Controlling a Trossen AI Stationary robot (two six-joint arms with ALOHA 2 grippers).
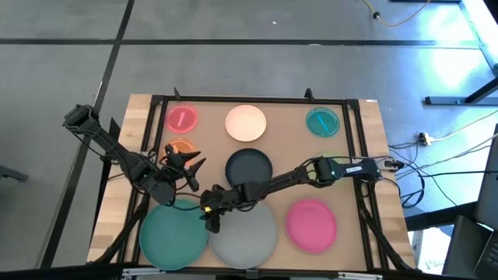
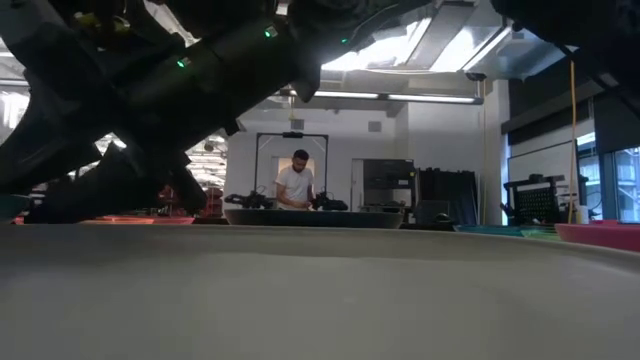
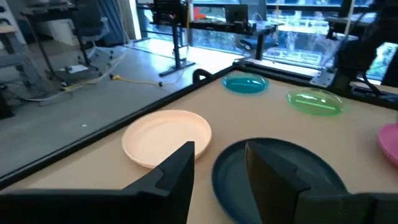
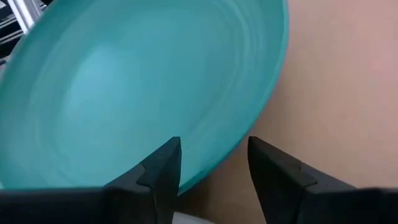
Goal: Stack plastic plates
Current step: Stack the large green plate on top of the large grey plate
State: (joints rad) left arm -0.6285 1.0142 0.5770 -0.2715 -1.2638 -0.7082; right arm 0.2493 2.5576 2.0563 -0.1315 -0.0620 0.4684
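1. The right gripper [image 1: 208, 216] sits low at lower centre of the high view, its jaws spread with a gap between them, over the seam where the large teal plate [image 1: 173, 232] meets the large grey plate [image 1: 244, 231]. In the right wrist view the teal plate's rim [image 4: 249, 130] lies just ahead of the parted fingers [image 4: 163, 163].
2. The left gripper [image 1: 190, 162] hangs left of centre in the high view, jaws apart and holding nothing, near the small orange plate [image 1: 180, 146].
3. In the left wrist view its fingers [image 3: 180, 171] frame the medium dark grey plate [image 3: 286, 168] and the cream plate [image 3: 166, 135].
4. Across the top of the high view lie the small pink plate [image 1: 181, 118], the cream plate [image 1: 246, 122] and the small blue plate [image 1: 322, 120]; the dark grey plate [image 1: 249, 167] is at centre.
5. The large pink plate [image 1: 311, 225] lies at lower right.
6. A small green plate [image 3: 314, 102] shows in the left wrist view beside the blue one [image 3: 245, 84].
7. All rest on the wooden table [image 1: 140, 117], the large teal and grey plates touching and the others apart.
8. In the low view a person [image 2: 296, 186] stands in the room behind.
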